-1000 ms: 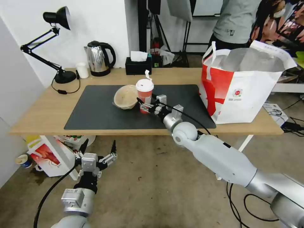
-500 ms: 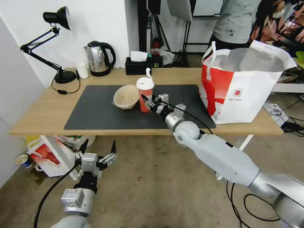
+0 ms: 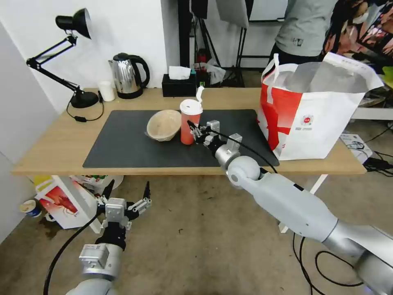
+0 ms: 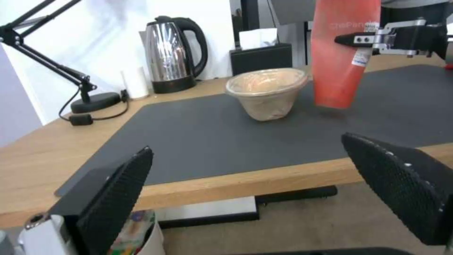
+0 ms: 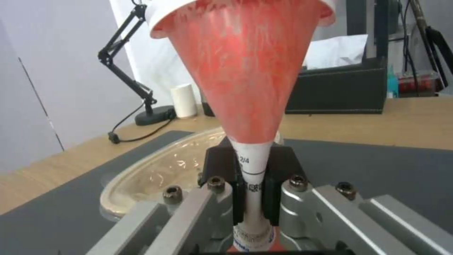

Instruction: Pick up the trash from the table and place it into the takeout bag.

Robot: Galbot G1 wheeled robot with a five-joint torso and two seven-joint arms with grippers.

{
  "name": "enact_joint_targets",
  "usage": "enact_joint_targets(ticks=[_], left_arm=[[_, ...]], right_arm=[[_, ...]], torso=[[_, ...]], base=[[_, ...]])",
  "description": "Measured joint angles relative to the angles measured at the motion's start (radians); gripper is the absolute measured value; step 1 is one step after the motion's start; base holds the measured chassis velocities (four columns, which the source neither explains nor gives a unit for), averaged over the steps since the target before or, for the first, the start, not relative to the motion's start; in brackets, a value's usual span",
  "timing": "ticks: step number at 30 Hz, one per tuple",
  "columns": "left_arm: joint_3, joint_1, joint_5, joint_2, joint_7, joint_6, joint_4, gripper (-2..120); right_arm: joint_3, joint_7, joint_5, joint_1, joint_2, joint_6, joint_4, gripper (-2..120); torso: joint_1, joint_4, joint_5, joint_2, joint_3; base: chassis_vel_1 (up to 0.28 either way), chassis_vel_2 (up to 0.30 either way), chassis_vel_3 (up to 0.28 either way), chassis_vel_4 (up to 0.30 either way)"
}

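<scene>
The desk [image 3: 61, 143] carries a dark mat [image 3: 123, 143]. At its right end stands the open takeout bag [image 3: 319, 123], nothing visible inside. On the mat, a pulp bowl [image 3: 163, 125] sits beside the red cup [image 3: 189, 123]. The right gripper [image 3: 196, 132], arm outstretched, has its fingers clamped on the cup. The left gripper [image 3: 127, 192] hangs below the desk edge, fingers apart.

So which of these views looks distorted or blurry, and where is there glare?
Head view: wide-angle stretch, the right arm balloons near the corner; glare off the takeout bag foil lining. Left wrist view: the kettle mirrors the room; the near pads look soft. Right wrist view: the red cup, clamped in the right end effector, looms close and smeared.
</scene>
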State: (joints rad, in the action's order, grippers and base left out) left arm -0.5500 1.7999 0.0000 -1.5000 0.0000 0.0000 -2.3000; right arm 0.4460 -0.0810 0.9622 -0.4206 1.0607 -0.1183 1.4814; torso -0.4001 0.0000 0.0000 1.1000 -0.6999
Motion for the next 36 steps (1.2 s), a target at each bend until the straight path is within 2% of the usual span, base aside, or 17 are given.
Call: enact_joint_targets(ticks=[27,36], left_arm=[[0.0,0.0,0.0,0.0,0.0,0.0,0.0,100],[0.0,0.0,0.0,0.0,0.0,0.0,0.0,100]], right_arm=[[-0.051,0.008,0.039,0.008,-0.087,-0.001,0.094,4],[-0.086,0.006,0.083,0.039,-0.17,0.007,0.186,4]], torso=[[0.0,0.0001,0.0003,0.0,0.0],[0.0,0.0001,0.0001,0.0,0.0]], base=[[0.0,0.0,0.0,0.0],[0.0,0.0,0.0,0.0]])
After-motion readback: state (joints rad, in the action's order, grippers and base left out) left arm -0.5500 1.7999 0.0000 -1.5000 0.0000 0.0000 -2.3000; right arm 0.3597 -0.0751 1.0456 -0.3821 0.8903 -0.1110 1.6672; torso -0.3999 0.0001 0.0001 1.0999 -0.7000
